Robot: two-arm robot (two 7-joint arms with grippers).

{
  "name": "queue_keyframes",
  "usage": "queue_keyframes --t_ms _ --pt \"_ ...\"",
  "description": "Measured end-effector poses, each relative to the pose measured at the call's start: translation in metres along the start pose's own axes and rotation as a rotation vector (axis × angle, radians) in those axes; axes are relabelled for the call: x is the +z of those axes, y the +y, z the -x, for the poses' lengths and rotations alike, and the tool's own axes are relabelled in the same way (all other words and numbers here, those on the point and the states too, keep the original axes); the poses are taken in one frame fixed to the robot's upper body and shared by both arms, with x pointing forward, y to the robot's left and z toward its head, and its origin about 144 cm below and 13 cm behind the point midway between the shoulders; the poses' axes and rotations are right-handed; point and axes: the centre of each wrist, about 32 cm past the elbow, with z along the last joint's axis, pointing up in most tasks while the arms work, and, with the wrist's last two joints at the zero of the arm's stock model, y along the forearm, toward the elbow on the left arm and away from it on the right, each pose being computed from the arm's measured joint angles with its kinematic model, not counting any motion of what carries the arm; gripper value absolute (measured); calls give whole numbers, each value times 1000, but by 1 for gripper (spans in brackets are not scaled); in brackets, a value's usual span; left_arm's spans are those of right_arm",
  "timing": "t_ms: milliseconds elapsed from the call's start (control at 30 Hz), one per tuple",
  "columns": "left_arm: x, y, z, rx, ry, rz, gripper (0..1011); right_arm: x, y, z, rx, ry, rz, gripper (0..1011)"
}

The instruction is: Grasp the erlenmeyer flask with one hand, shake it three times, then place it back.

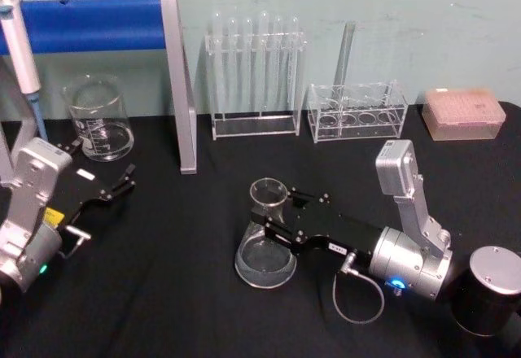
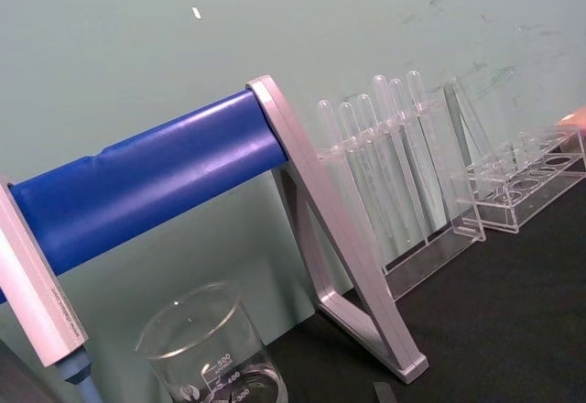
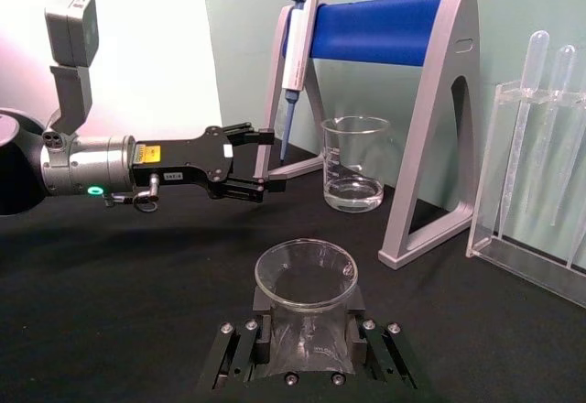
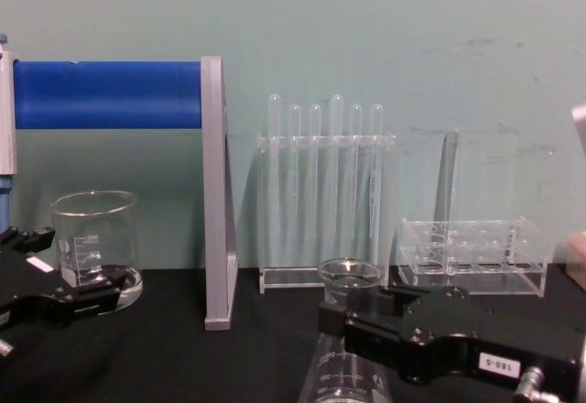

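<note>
The erlenmeyer flask [image 1: 264, 254] is clear glass and stands upright on the black table, a little right of centre. My right gripper [image 1: 271, 211] reaches in from the right and is shut on its neck just below the flared rim. In the right wrist view the flask [image 3: 306, 279] sits between the two black fingers [image 3: 249, 341], which touch the glass on both sides. The chest view shows the flask's rim [image 4: 349, 271] just above the gripper [image 4: 359, 322]. At the table's left side my left gripper [image 1: 124, 181] is open and holds nothing, near a beaker; its spread fingers [image 3: 249, 132] are plain in the right wrist view.
A glass beaker [image 1: 99, 120] stands at the back left under a blue-barred pipette stand [image 1: 106, 23] holding a pipette [image 1: 18, 41]. Behind the flask are a test tube rack [image 1: 254, 73], a low clear rack [image 1: 358, 112] and a pink tip box [image 1: 462, 114].
</note>
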Motion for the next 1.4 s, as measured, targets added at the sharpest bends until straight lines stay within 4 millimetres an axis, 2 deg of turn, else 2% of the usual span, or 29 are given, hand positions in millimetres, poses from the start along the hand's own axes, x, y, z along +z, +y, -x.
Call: queue_keyframes --t_ms 567,733,767,1167,1400 --pt "0 0 0 0 0 0 1001 0 0 1 -1 -1 4 459" --pt "0 0 0 0 0 0 1001 -2 0 1 -2 2 14 583" --pt "0 0 0 0 0 0 1001 -1 0 1 -2 2 13 646" --pt "0 0 0 0 0 0 1001 -1 0 1 -2 -1 9 985" --pt "0 0 0 0 0 0 1001 0 0 1 -2 -1 7 1000"
